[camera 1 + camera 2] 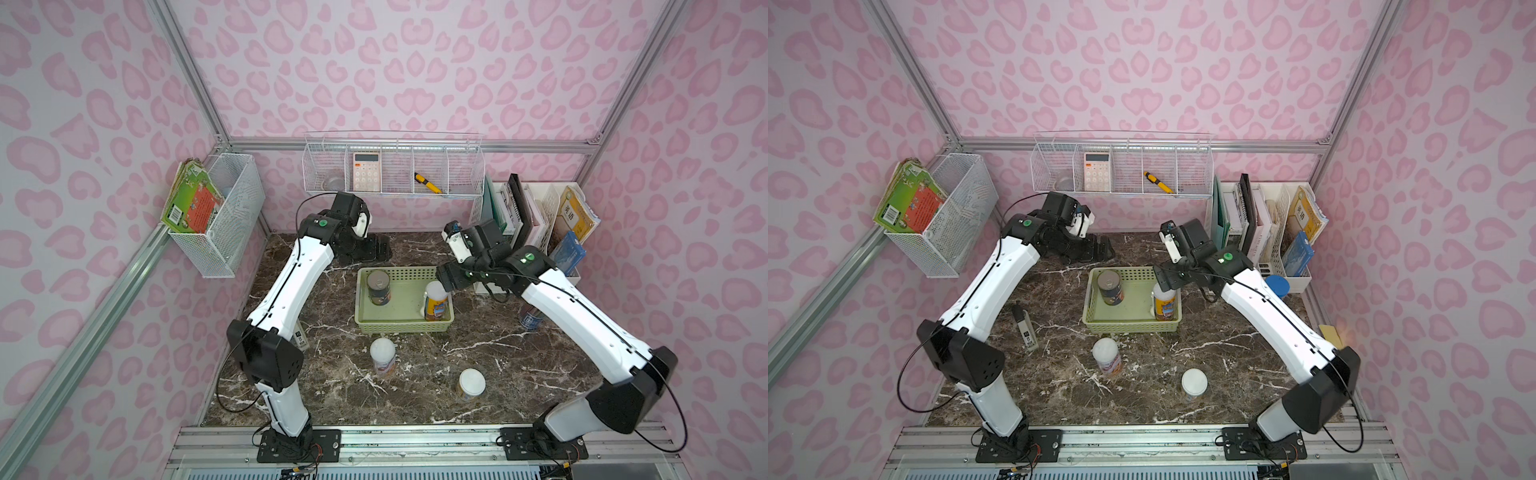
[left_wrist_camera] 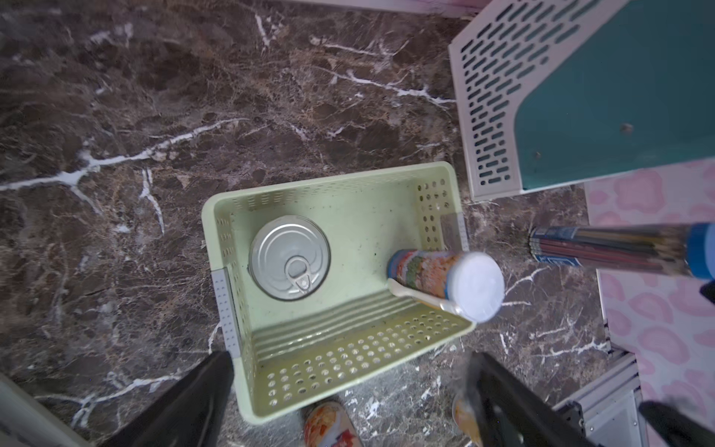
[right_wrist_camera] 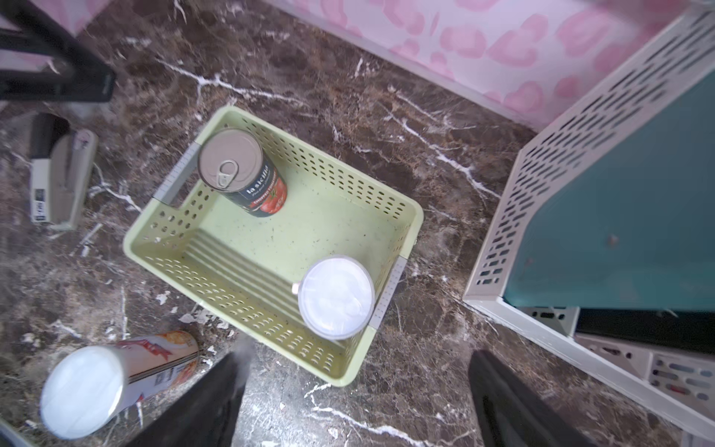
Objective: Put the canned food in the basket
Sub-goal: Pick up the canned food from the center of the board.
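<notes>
While the silver-topped can and orange-labelled can stand in the basket, two stand upright nearer the table's front edge. The pink-labelled can is nearer the left gripper, the yellow-labelled can nearer the right gripper. Both claws hang spread and empty by the basket's far corners. Only the top views show the yellow-labelled can whole.

Both top views from high over the robot's base edge, angled down across the whole marble tabletop, near-identical scenes, each wrist view close above the green basket, facing down, both sharing its silver-topped can and white-lidded can
</notes>
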`<state>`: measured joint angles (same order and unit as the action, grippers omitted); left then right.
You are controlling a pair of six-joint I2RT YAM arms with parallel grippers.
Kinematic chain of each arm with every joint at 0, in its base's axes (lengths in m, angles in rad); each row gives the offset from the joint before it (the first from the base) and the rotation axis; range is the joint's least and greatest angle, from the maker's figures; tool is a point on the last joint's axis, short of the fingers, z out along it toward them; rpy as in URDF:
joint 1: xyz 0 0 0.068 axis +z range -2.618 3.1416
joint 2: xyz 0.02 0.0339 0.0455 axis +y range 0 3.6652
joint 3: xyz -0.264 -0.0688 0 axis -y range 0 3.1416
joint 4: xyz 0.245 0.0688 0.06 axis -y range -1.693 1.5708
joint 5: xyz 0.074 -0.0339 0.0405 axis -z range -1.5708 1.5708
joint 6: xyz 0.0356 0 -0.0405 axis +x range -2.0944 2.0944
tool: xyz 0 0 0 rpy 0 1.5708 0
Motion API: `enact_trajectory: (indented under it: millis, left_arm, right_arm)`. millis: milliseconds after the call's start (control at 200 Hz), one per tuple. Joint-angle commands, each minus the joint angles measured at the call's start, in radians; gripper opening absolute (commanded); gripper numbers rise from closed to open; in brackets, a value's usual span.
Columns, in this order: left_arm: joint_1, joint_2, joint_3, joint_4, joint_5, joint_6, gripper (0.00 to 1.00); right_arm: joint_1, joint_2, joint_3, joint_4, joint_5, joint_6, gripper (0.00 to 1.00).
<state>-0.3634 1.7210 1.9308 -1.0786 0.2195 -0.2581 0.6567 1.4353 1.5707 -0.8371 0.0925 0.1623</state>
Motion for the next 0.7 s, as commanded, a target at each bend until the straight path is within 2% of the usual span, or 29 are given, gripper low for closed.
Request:
enact_trajectory:
  millis: [0,175,290,350,445,696]
  left_arm:
    - [-0.039,-0.083,-0.082,-0.154,-0.05,0.073,0.99]
    - [-0.104,-0.216,-0.315,-0.259,-0.037,0.067,0.99]
    - [-0.126,-0.248,-0.39,-0.261,-0.042,0.062,0.99]
    - [-0.135,-0.245,-0.396,-0.251,-0.009,0.056,0.99]
    - [-0.176,-0.208,-0.384,-0.25,-0.019,0.047,0.99]
    - [-0.22,-0.089,-0.387,-0.253,-0.019,0.042,0.99]
  right_arm:
    - [0.017,-0.114,-0.089,-0.022,-0.03,0.076,0.92]
    - [0.103,-0.237,-0.201,-0.109,-0.03,0.158,0.92]
    - [0.176,-0.262,-0.254,-0.172,-0.03,0.205,0.92]
    - [0.198,-0.27,-0.286,-0.206,-0.032,0.226,0.92]
    - [0.219,-0.282,-0.354,-0.25,-0.04,0.262,0.92]
    - [0.225,-0.349,-0.544,-0.178,-0.12,0.325,0.92]
